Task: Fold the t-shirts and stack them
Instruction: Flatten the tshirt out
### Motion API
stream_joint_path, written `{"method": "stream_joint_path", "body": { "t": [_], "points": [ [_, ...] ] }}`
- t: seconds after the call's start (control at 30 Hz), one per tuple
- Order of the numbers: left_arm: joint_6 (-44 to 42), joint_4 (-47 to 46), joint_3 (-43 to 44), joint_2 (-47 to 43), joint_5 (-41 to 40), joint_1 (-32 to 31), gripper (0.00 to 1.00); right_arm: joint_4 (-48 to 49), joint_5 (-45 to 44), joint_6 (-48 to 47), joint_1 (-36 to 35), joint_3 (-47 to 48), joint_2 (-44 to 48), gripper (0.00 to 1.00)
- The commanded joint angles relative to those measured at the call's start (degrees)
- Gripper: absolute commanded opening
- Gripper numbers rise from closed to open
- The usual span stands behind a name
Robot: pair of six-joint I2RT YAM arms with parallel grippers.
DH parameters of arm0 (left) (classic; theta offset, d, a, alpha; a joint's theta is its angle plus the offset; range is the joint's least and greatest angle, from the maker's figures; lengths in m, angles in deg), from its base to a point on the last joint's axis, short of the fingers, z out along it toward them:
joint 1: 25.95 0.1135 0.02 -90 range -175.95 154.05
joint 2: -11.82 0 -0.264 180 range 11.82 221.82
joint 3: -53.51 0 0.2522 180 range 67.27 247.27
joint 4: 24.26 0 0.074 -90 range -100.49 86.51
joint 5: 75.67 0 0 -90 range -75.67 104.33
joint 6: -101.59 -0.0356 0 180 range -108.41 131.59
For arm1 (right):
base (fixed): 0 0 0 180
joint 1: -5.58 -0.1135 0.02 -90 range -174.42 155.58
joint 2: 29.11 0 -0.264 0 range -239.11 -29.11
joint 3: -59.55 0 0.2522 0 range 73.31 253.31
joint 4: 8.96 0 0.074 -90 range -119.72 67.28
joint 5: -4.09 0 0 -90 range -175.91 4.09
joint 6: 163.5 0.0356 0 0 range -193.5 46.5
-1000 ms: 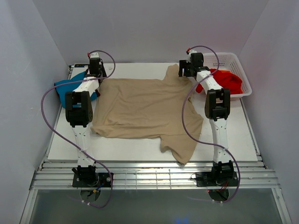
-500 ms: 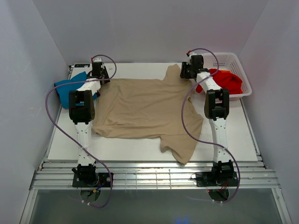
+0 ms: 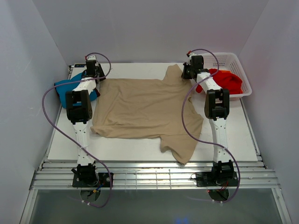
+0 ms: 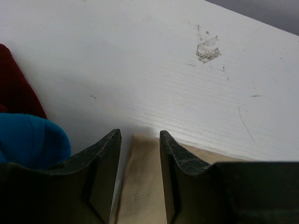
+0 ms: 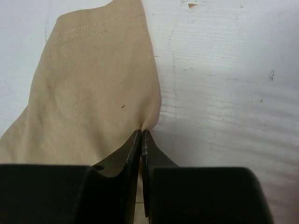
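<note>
A tan t-shirt (image 3: 145,105) lies spread flat on the white table (image 3: 117,148), one sleeve hanging towards the near edge. My right gripper (image 3: 188,73) is at its far right sleeve; in the right wrist view the gripper (image 5: 141,133) is shut, pinching the edge of the tan t-shirt (image 5: 93,88). At the shirt's far left corner, my left gripper (image 3: 91,71) is open. In the left wrist view this gripper (image 4: 140,135) straddles a hemmed strip of the tan t-shirt (image 4: 140,182), with a gap on the left side only. A teal t-shirt (image 3: 65,88) lies at the table's left edge.
A white lattice basket (image 3: 236,60) at the far right holds a bright red t-shirt (image 3: 226,80). Close to the left jaw are the teal t-shirt (image 4: 28,142) and a dark red t-shirt (image 4: 14,91). Grey walls close in on three sides.
My right gripper has closed on the edge of the tan shirt's far right sleeve. The left gripper has shifted slightly left at the shirt's far left corner, its opening unchanged.
</note>
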Motion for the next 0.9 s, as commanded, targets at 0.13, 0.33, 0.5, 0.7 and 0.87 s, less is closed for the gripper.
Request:
{"method": "stream_joint_path", "body": {
  "t": [0.13, 0.33, 0.5, 0.7, 0.87],
  "points": [
    [0.04, -0.07, 2.85, 0.92, 0.94, 0.02, 0.50, -0.81, 1.17, 0.35, 0.23, -0.27, 0.89, 0.09],
    [1.18, 1.95, 1.90, 1.19, 0.94, 0.02, 0.49, -0.98, 1.00, 0.53, 0.23, -0.27, 0.97, 0.10],
    [2.15, 2.40, -0.56, -0.13, -1.17, 0.02, 0.49, -1.16, 0.82, 0.79, 0.23, -0.27, 0.97, 0.10],
    [1.62, 2.13, 1.18, 0.92, -0.56, 0.02, 0.27, -1.60, 0.91, 1.23, 0.23, -0.44, 1.06, 0.08],
    [1.97, 1.52, 3.12, 1.28, 2.25, -0.06, 0.05, 0.59, 3.80, 0.53, 0.23, -2.38, 2.90, 0.08]
  ]
}}
